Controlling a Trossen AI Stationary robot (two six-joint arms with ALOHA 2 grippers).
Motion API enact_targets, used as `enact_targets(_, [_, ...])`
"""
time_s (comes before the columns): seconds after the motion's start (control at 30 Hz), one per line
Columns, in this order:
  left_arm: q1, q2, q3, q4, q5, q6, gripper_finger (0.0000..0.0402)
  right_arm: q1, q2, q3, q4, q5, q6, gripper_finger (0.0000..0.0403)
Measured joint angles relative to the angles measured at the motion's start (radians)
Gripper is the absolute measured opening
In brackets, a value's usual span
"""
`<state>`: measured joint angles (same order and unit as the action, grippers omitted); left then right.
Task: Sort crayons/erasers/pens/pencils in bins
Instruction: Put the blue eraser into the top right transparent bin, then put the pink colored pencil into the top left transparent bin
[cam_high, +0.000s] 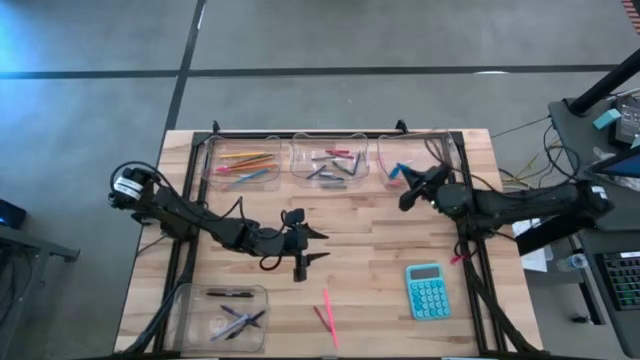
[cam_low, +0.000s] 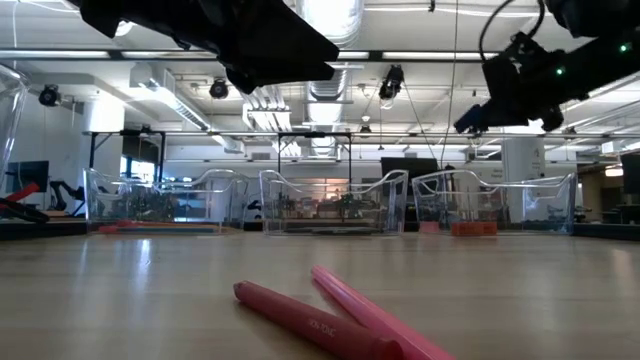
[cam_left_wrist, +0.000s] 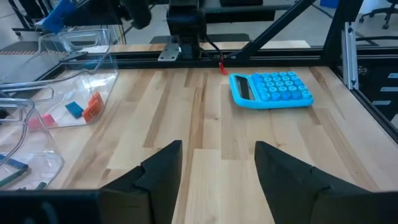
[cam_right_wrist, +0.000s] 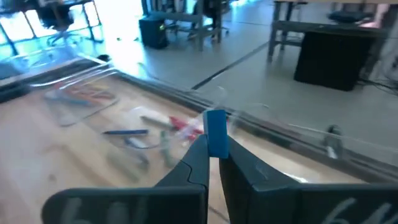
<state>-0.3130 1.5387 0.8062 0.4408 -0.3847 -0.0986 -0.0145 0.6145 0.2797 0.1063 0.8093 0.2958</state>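
Observation:
My right gripper (cam_right_wrist: 214, 157) is shut on a small blue eraser (cam_right_wrist: 216, 130). In the high view it (cam_high: 406, 197) hovers at the near edge of the far right bin (cam_high: 445, 150), which holds erasers (cam_left_wrist: 74, 109). My left gripper (cam_high: 320, 246) stands open above the table's middle, nothing between its fingers (cam_left_wrist: 163, 174). The far left bin (cam_high: 212, 160) holds pencils, the far middle bin (cam_high: 300, 160) crayons, the near left bin (cam_high: 190, 300) pens. A pink pencil and a dark red crayon lie flat on the table near its front edge. My right gripper pinches the blue eraser by its lower part (cam_right_wrist: 216, 148) between the two fingertips. The fingers come roughly level from the table's right side. The eraser stands up past the fingertips, lifted clear of the table and the bins.
A teal calculator (cam_high: 427, 290) lies at the near right. The pink pencil and dark red crayon lie close to the low camera. Bare wood lies between the far bins and the near things. A black frame rail (cam_left_wrist: 205, 57) runs along the table's edge.

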Motion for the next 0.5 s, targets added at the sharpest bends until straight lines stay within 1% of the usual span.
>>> enact_targets(0.1, [0.001, 0.000, 0.000, 0.001, 0.000, 0.000, 0.0187, -0.050, -0.082, -0.046, -0.001, -0.001, -0.007, 0.0036])
enact_targets(0.2, [0.002, 0.000, 0.000, 0.002, -0.001, -0.001, 0.0187, -0.077, -0.131, -0.075, 0.002, -0.002, 0.001, 0.0076])
enact_targets(0.3, [0.002, 0.000, 0.000, 0.003, -0.002, -0.002, 0.0187, -0.085, -0.145, -0.090, 0.002, -0.002, 0.001, 0.0127])
enact_targets(0.43, [0.002, 0.000, 0.000, 0.005, -0.002, -0.002, 0.0187, -0.085, -0.134, -0.092, 0.002, -0.007, 0.022, 0.0195])
enact_targets(0.5, [0.002, 0.000, 0.000, 0.004, 0.006, -0.003, 0.0187, -0.085, -0.132, -0.083, -0.004, -0.044, 0.029, 0.0222])
